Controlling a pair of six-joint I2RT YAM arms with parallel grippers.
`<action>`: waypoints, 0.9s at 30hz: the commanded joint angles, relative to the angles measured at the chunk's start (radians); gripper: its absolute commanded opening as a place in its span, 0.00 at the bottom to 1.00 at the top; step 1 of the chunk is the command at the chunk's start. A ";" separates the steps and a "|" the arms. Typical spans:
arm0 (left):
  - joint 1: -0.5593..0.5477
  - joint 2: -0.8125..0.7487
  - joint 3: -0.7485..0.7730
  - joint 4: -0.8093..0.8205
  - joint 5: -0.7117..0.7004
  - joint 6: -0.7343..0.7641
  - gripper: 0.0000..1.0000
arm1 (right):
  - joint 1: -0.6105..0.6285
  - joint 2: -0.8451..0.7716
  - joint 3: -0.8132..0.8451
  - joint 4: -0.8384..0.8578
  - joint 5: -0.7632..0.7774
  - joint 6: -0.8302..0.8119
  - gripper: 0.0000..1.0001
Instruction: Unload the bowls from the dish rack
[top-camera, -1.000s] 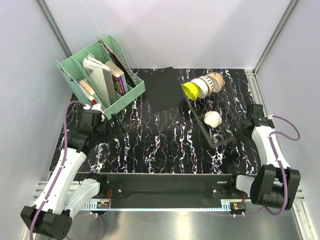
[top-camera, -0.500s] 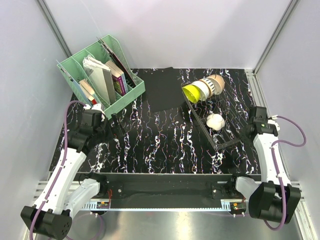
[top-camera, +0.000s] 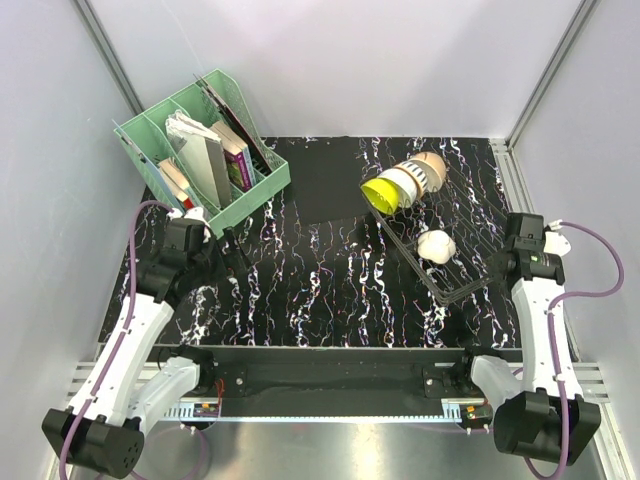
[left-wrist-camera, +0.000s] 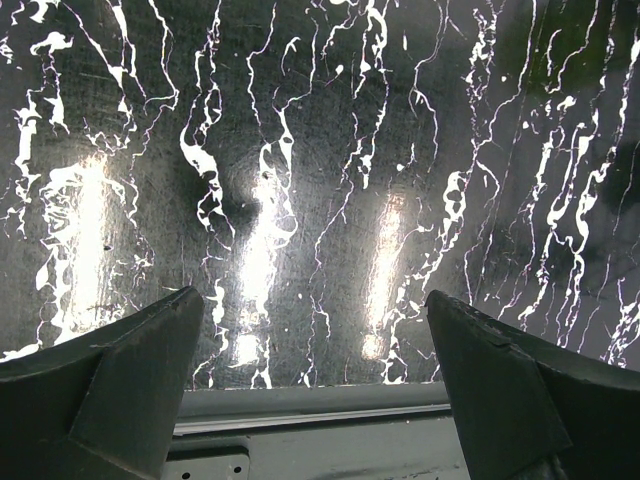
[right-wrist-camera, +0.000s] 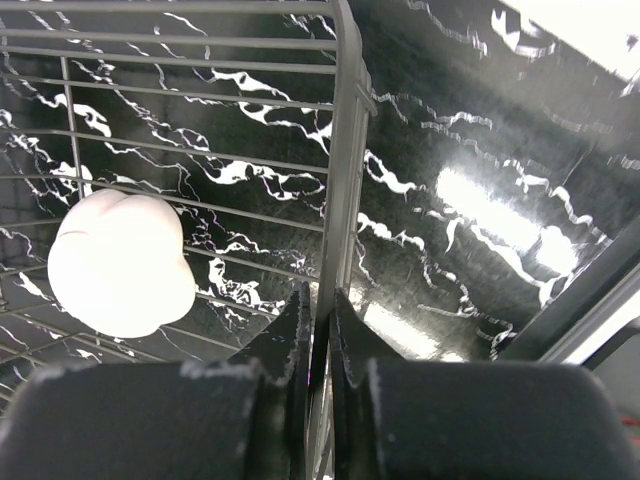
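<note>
The dark wire dish rack (top-camera: 455, 291) lies at the right of the table. At its far end a yellow-green bowl (top-camera: 380, 192), a white striped bowl (top-camera: 410, 180) and a tan bowl (top-camera: 432, 163) stand on edge in a row. A small lumpy white thing (top-camera: 436, 245) lies in the rack's middle and also shows in the right wrist view (right-wrist-camera: 120, 262). My right gripper (top-camera: 494, 268) is shut on the rack's rim wire (right-wrist-camera: 340, 150), its fingers (right-wrist-camera: 320, 300) pinching it. My left gripper (top-camera: 232, 246) is open and empty (left-wrist-camera: 312, 300) over bare table.
A mint-green organiser (top-camera: 200, 150) with books stands at the far left, close to my left wrist. A black mat (top-camera: 325, 180) lies at the back centre. Metal frame rails run along the table's sides and the near edge (left-wrist-camera: 300, 420).
My right arm has drawn back to the right with the rack's rim in its grip. The rack's near end has swung right with it, and the bowls have shifted slightly nearer. The left arm has not moved.
</note>
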 joint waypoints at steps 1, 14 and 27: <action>-0.003 0.013 0.028 0.030 -0.013 0.012 0.98 | 0.008 -0.060 0.098 0.145 -0.078 -0.173 0.00; -0.003 0.011 0.053 0.016 -0.013 0.020 0.97 | 0.005 -0.096 0.104 0.163 -0.025 -0.212 0.00; -0.003 0.069 0.109 0.019 -0.020 0.036 0.98 | 0.002 -0.005 0.134 0.129 -0.284 -0.330 0.00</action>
